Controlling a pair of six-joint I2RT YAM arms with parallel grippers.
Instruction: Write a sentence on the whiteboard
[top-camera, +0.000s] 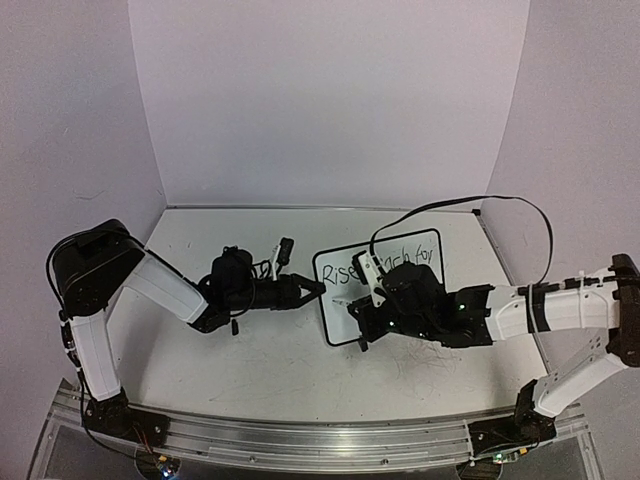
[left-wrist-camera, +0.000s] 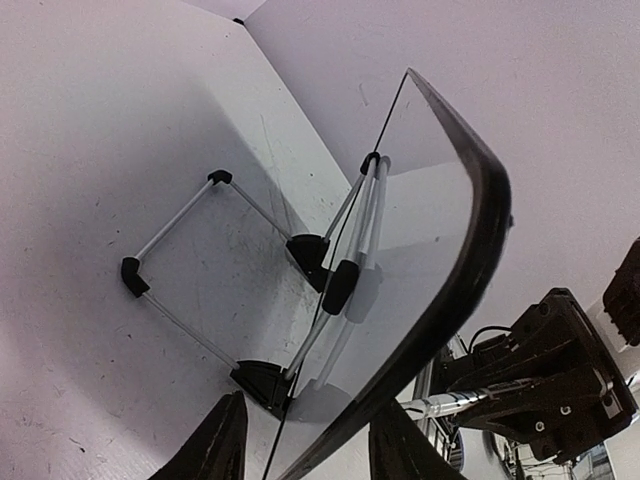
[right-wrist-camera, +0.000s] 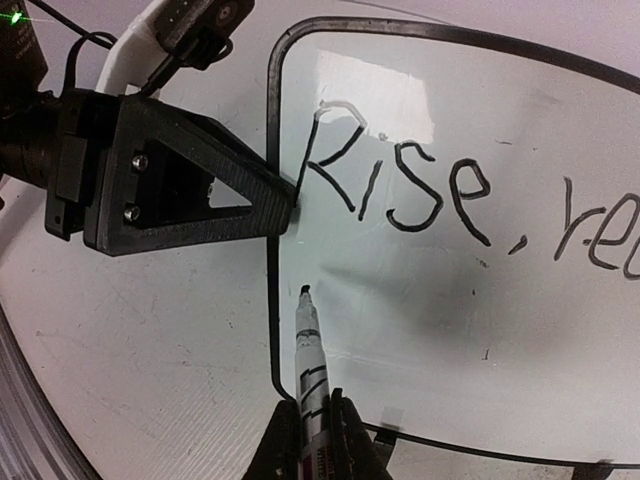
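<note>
The whiteboard (top-camera: 335, 315) stands tilted on the table, right of centre. On it the sentence (top-camera: 385, 265) reads "Rise, reach for" in black. My left gripper (top-camera: 316, 289) is at the board's left edge. In the left wrist view its open fingers (left-wrist-camera: 218, 445) straddle the black frame of the whiteboard (left-wrist-camera: 430, 200), with a gap on the left side. My right gripper (right-wrist-camera: 312, 405) is shut on a white marker (right-wrist-camera: 308, 350). The marker's black tip sits over the whiteboard (right-wrist-camera: 450, 330) near its lower left corner, below "Rise" of the sentence (right-wrist-camera: 400, 190). Whether the tip touches is unclear.
A wire stand (left-wrist-camera: 215, 270) with black feet props the board from behind. White walls close the table at the back and sides. An aluminium rail (top-camera: 300, 435) runs along the near edge. A black cable (top-camera: 480, 205) arcs above the right arm. The table is scuffed.
</note>
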